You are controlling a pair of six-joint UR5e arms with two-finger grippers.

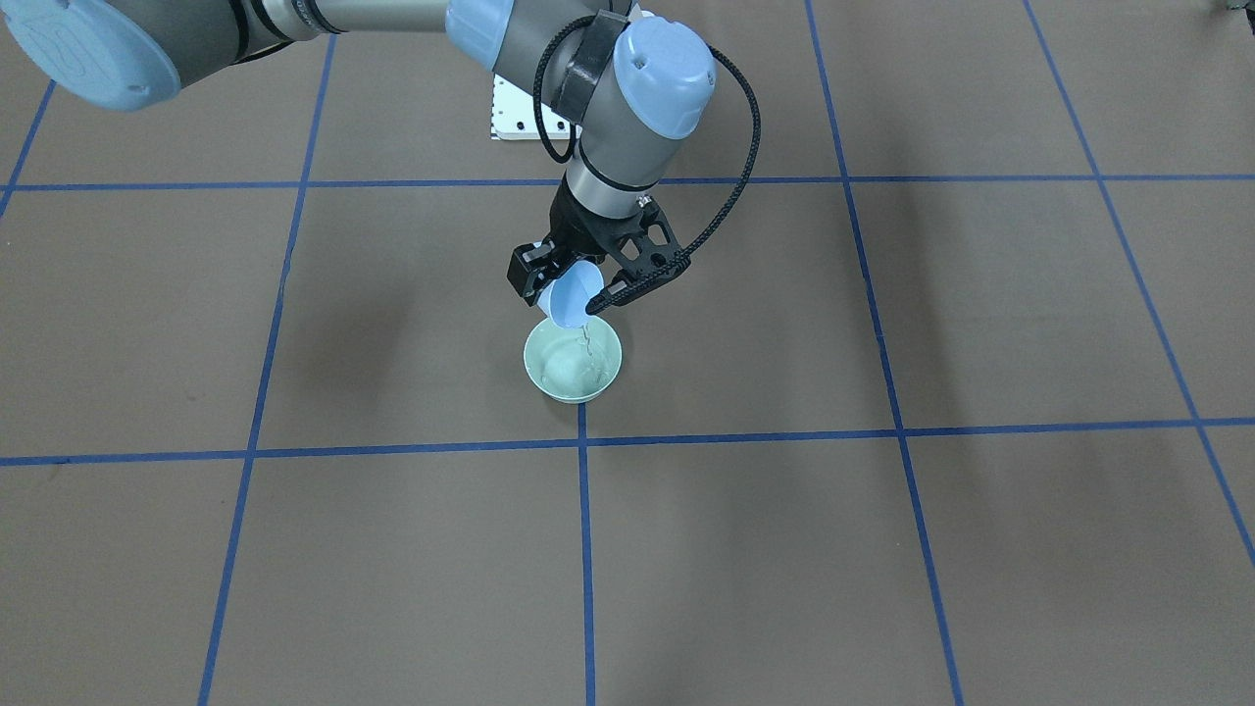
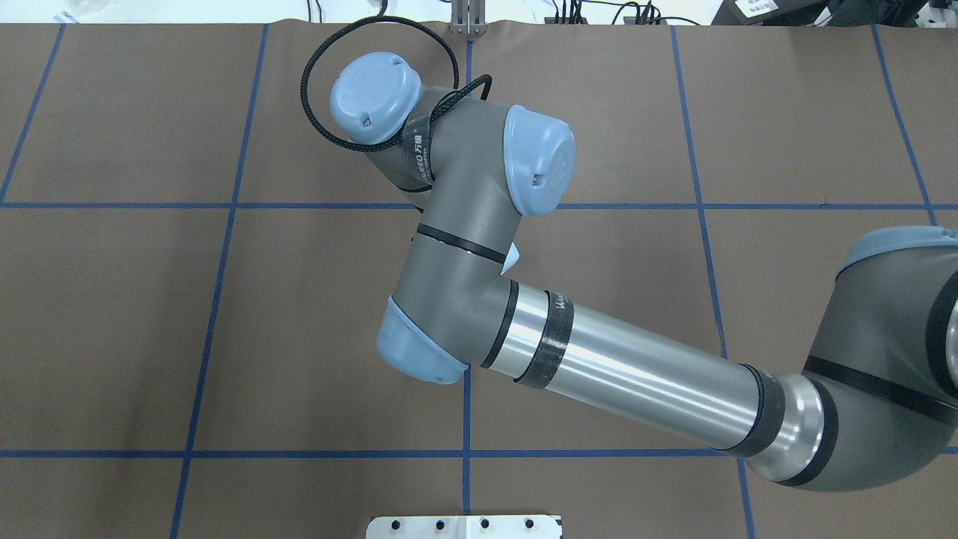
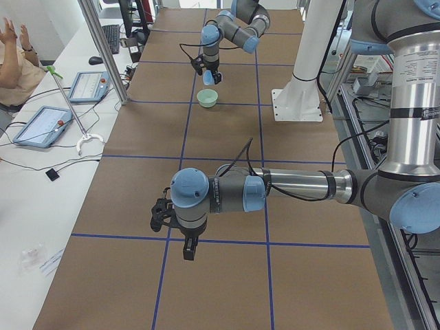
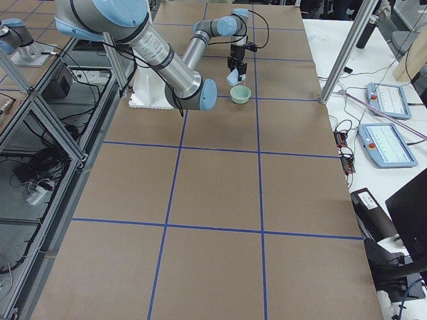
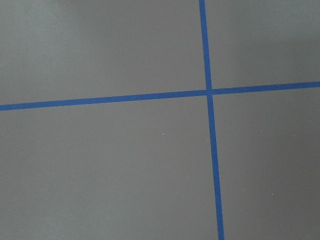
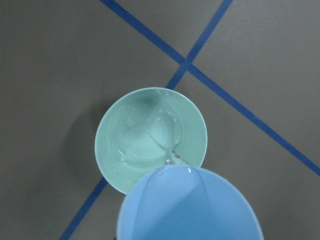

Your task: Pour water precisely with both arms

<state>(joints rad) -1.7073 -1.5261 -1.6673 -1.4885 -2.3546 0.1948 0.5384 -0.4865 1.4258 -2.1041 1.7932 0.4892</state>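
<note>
R gripper clamping blue cup, trickling water just inside bowl rim; overtilting's risking overshoot. L gripper: can't tell.

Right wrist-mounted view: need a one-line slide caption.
Tilted blue cup trickles water into the green bowl beside a blue tape crossing.

Your table: brown cover, blue tape grid. One mint-green bowl sits on a tape line, just beside a crossing. White bolted plate at the robot's edge
</note>
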